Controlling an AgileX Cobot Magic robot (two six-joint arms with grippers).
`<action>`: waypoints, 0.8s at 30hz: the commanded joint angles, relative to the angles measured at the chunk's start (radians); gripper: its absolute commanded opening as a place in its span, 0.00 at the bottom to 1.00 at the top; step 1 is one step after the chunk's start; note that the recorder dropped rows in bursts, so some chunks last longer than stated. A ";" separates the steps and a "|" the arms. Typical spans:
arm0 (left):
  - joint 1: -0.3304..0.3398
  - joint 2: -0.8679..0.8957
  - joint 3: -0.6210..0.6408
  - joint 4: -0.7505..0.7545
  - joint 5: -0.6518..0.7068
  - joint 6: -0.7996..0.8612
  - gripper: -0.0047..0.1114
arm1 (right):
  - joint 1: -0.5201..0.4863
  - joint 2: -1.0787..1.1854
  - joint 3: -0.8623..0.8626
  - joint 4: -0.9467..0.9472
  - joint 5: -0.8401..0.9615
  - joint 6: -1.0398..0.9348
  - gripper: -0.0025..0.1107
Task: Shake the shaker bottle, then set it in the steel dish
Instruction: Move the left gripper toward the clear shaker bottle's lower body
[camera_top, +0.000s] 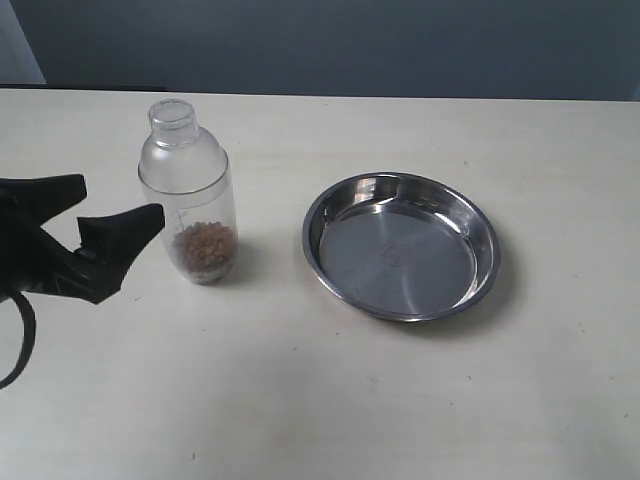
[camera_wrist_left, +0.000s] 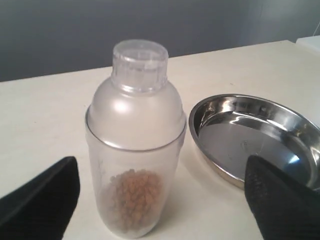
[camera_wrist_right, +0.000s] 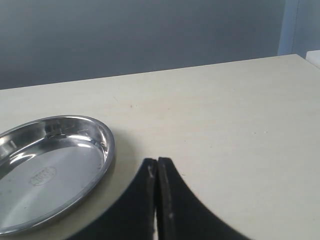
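Exterior view: shaker bottle (camera_top: 190, 205) stands upright on the table (camera_top: 300, 400), beside the steel dish (camera_top: 400, 255), not in it. Left claw (camera_top: 122, 198) gapes wide just beside the bottle, not touching; right claw (camera_wrist_right: 157, 162) pinched together near the dish.

I find the exterior camera set high, looking down aslant on the table (camera_top: 300, 400), with the shaker bottle (camera_top: 190, 200) and steel dish (camera_top: 400, 245) at middle distance. The left wrist camera sits low and close to the bottle, facing past it to the dish. The right wrist camera, equally low, catches part of the dish, which all three views share.
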 joint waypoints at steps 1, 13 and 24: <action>-0.006 0.051 0.014 -0.068 -0.069 0.029 0.76 | 0.001 -0.004 0.001 -0.002 -0.009 -0.006 0.02; -0.006 0.056 0.014 -0.123 -0.170 0.029 0.76 | 0.001 -0.004 0.001 -0.005 -0.009 -0.006 0.02; -0.006 0.056 0.014 -0.172 -0.274 0.033 0.76 | 0.001 -0.004 0.001 -0.003 -0.009 -0.006 0.02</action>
